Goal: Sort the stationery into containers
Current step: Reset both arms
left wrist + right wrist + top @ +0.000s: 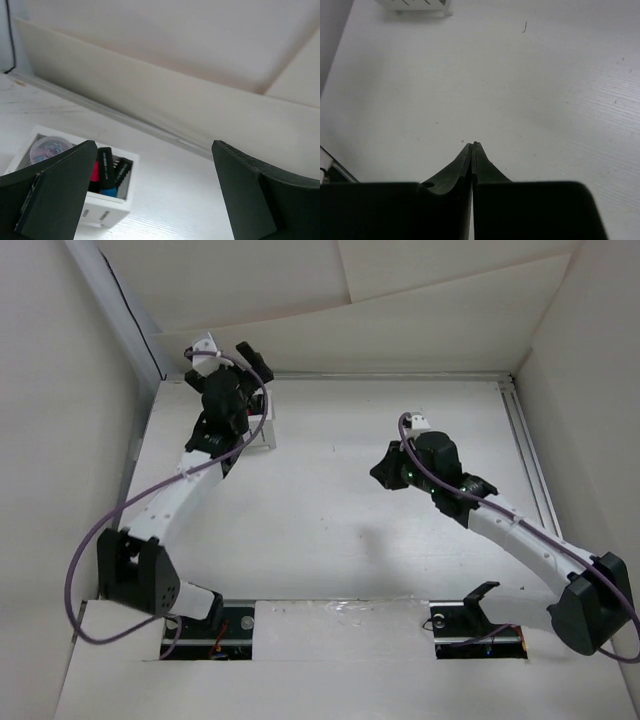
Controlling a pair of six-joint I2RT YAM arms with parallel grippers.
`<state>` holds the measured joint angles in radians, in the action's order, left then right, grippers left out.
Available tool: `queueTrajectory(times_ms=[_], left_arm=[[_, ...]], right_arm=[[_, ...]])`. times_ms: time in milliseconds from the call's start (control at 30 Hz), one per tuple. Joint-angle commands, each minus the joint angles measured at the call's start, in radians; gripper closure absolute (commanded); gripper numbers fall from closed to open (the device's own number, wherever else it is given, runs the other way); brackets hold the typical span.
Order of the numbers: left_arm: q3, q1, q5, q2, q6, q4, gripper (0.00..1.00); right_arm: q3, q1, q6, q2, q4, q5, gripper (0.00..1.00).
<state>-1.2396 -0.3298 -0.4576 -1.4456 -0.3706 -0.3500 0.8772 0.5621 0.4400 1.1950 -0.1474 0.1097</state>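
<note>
The white two-compartment box (107,207) stands on the table near the far left wall. Its right compartment holds several black-bodied highlighters (106,167), with pink and blue showing. Its left compartment holds the translucent grey roll (47,146). My left gripper (155,192) is open and empty, raised above the table near the box. In the top view the left gripper (253,362) is over the far left, and the arm mostly hides the box (264,430). My right gripper (473,146) is shut and empty above bare table at mid right (384,471).
Beige walls enclose the table; the back wall (165,95) is close behind the box. A metal rail (528,455) runs along the right edge. The box's corner shows at the top of the right wrist view (415,4).
</note>
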Motion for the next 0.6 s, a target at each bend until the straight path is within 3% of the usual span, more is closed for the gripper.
queueTrajectory(times_ms=[0,200,233,267,300,333,400,567], left_arm=[[0.106,0.000,0.074,0.146,-0.077,-0.043,0.00],[0.419,-0.011,0.192,0.452,-0.162,-0.058,0.00],[0.448,-0.011,0.206,0.493,-0.171,-0.029,0.00],[0.474,-0.011,0.217,0.531,-0.171,-0.005,0.00],[0.508,-0.020,0.226,0.566,-0.171,0.025,0.00],[0.517,-0.020,0.235,0.630,-0.171,0.058,0.00],[0.535,-0.020,0.244,0.683,-0.182,0.160,0.00],[0.591,-0.020,0.260,0.856,-0.240,0.241,0.00]], right_arm=[[-0.012,-0.007,-0.004,-0.054,0.055,-0.022,1.00],[-0.032,-0.007,-0.004,-0.115,0.055,-0.100,1.00],[-0.041,-0.007,-0.004,-0.124,0.055,-0.113,0.95],[-0.041,-0.007,-0.004,-0.133,0.055,-0.125,0.72],[-0.052,-0.007,-0.004,-0.146,0.066,-0.140,0.04],[-0.052,-0.007,-0.004,-0.146,0.066,-0.154,0.00],[-0.052,-0.007,-0.004,-0.137,0.066,-0.165,0.00],[-0.041,0.002,-0.004,-0.098,0.066,-0.189,0.00]])
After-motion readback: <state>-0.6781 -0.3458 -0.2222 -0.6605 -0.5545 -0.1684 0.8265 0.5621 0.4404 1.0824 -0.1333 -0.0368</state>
